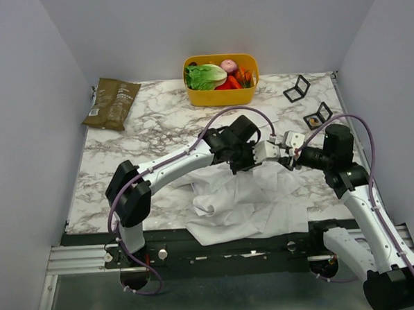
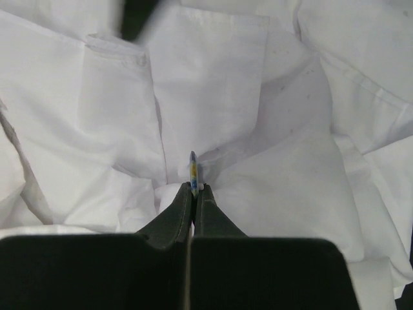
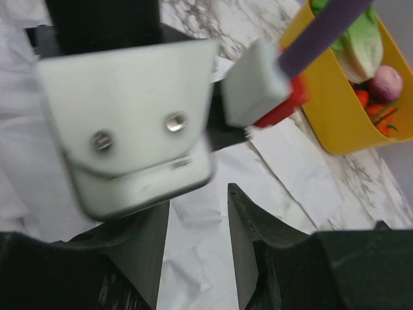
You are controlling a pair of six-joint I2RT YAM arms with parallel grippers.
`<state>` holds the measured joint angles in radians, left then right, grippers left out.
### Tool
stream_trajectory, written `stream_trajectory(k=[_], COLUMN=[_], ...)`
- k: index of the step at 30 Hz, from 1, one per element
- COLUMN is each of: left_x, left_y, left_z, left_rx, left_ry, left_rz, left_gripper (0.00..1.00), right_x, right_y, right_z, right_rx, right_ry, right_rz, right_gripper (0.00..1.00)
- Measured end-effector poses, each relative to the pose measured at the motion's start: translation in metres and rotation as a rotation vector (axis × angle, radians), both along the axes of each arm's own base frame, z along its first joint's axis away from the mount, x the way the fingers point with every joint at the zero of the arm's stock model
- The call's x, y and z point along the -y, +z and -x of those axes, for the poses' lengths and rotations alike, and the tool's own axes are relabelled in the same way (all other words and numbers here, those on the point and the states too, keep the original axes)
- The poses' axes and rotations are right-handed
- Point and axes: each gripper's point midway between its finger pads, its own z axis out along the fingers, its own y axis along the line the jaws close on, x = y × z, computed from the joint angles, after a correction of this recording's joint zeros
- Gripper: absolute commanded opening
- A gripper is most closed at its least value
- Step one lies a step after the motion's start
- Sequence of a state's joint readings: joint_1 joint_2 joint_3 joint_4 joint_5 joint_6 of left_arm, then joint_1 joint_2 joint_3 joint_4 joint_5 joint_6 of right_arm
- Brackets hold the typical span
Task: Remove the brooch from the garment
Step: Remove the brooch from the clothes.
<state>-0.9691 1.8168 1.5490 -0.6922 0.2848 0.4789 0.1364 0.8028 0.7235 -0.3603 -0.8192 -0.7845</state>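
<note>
My left end effector [image 2: 192, 187] pinches brooch [image 2: 192, 166] edge-on; right end effector [image 3: 197, 213] spread. Best: right pins white shirt [image 2: 290, 194], left pulls straight.

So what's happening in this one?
Two arms are working over a crumpled white shirt on the marble table. The left gripper is shut on a small blue-and-yellow brooch, seen edge-on, right at the cloth. The right gripper hangs open close beside it, holding nothing. Whether the brooch is free yet is unclear.
</note>
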Motion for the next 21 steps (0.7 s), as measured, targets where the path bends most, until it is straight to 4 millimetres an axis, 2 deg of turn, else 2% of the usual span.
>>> stream_trajectory(k=[4, 7, 10, 12, 15, 21], left_x=[-0.003, -0.013, -0.02, -0.019, -0.016, -0.016], left_y=[0.032, 0.066, 0.097, 0.11, 0.118, 0.11], left_z=[-0.012, -0.02, -0.015, -0.008, 0.001, 0.01], left_rx=[-0.053, -0.076, -0.085, -0.092, -0.11, -0.16], left_ry=[0.044, 0.08, 0.09, 0.076, 0.06, 0.053], left_rz=[0.095, 0.187, 0.27, 0.309, 0.34, 0.338], left_gripper=[0.0, 0.0, 0.0, 0.0, 0.0, 0.0], right_x=[-0.016, -0.027, -0.035, -0.04, -0.046, -0.061], right_y=[0.002, 0.009, 0.016, 0.019, 0.022, 0.033], right_z=[0.013, 0.019, 0.021, 0.019, 0.02, 0.025], right_rx=[-0.08, -0.129, -0.195, -0.24, -0.298, -0.339], right_ry=[0.109, 0.183, 0.239, 0.264, 0.292, 0.332], right_rz=[-0.057, -0.109, -0.158, -0.184, -0.214, -0.251], right_gripper=[0.48, 0.46, 0.45, 0.45, 0.44, 0.44])
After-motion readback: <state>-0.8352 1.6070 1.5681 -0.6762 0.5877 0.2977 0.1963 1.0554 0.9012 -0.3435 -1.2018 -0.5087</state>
